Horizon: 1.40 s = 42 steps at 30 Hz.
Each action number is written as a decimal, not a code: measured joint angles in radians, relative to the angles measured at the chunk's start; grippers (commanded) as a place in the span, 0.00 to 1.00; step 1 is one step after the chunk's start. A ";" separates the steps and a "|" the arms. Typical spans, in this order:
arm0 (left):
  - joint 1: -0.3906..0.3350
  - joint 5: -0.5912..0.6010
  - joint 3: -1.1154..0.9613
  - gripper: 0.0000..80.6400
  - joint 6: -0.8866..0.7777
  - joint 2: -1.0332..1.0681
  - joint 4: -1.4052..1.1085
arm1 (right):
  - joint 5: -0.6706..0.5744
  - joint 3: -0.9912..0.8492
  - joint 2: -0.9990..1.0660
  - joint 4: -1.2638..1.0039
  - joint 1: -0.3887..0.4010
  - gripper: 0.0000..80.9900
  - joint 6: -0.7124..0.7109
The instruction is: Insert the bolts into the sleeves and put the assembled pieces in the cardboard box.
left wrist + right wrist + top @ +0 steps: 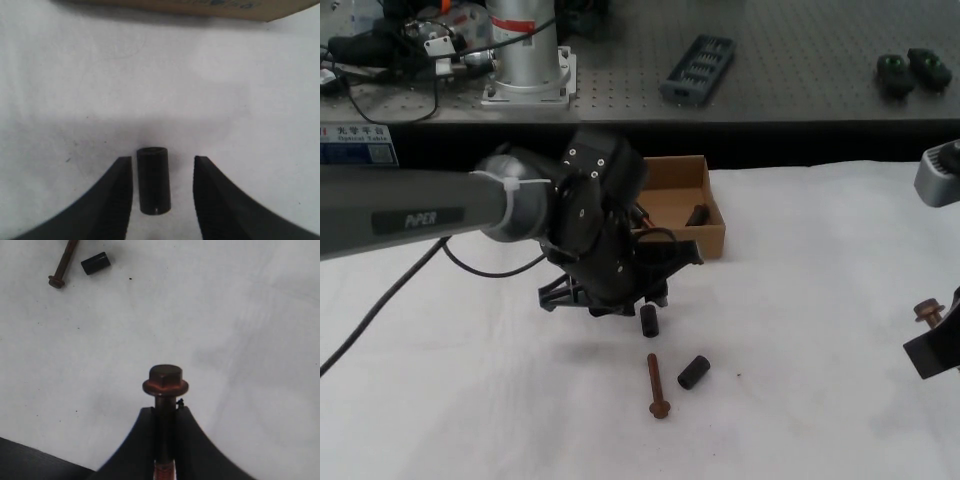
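High view: the left gripper [642,298] is seen low over a black sleeve [648,320], the cardboard box [712,235] just behind it. A loose bolt [657,385] and a second sleeve [693,372] lie near its front.

Left wrist view: what the arm hides from above is shown here. The fingers [115,200] are spread, with the sleeve between them, nearer the left one, and touched by neither. An even closure about its middle seems called for, so the bore is left free.

Right wrist view: the right gripper [165,412] is clamped on a rusty bolt [165,382], whose head is held just beyond the fingertips.
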 measured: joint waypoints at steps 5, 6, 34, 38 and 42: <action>0.000 -0.024 -0.008 0.36 0.000 0.006 0.024 | 0.000 0.000 0.000 0.000 0.000 0.03 -0.004; 0.000 -0.026 -0.008 0.36 0.000 0.006 0.030 | 0.000 0.000 0.000 0.000 0.000 0.03 -0.004; -0.025 -0.026 -0.011 0.36 0.002 0.040 0.039 | 0.000 0.000 0.000 -0.004 0.000 0.03 -0.004; -0.025 -0.026 -0.015 0.36 0.002 0.042 0.039 | 0.000 0.000 0.000 -0.006 0.000 0.03 -0.004; -0.025 -0.024 -0.016 0.16 0.002 0.042 0.042 | 0.001 0.000 0.000 -0.006 0.000 0.03 -0.004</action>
